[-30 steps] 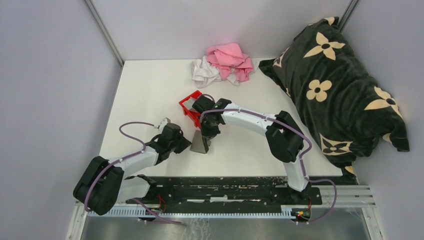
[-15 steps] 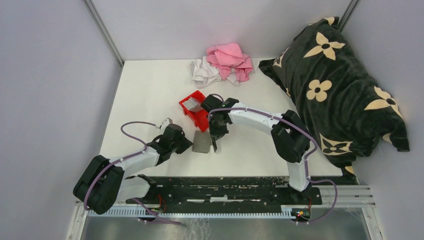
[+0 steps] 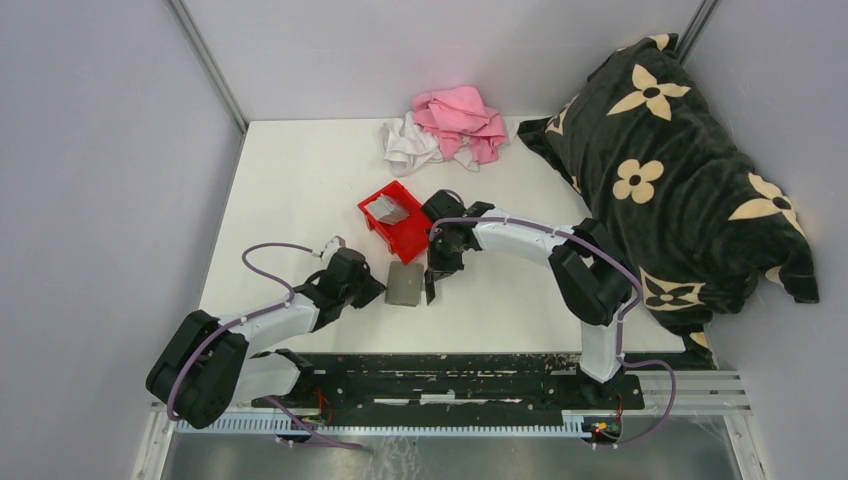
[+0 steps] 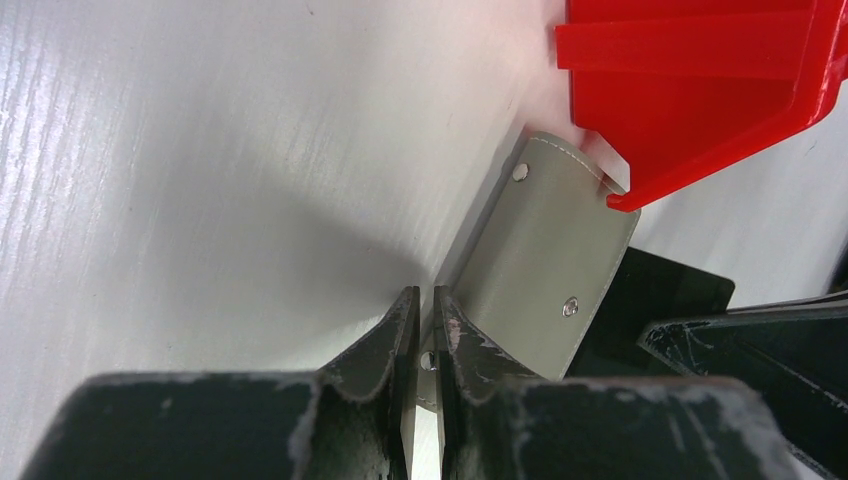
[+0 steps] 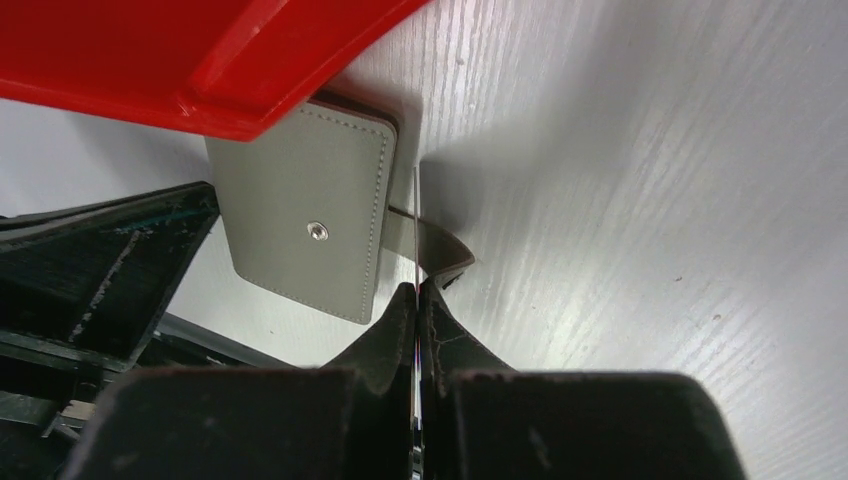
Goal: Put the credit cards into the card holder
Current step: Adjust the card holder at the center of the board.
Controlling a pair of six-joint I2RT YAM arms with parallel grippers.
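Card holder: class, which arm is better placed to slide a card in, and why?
Right. The right fingers pinch a card edge-on beside the card holder; the left fingers clamp the holder's edge, steadying it.

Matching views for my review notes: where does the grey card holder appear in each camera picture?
Top external: card holder near picture centre, just below the red bin.
Left wrist: card holder centre-right, below the red bin's corner.
Right wrist: card holder left of centre, beneath the red bin's edge.
Shared landmark: the red bin.
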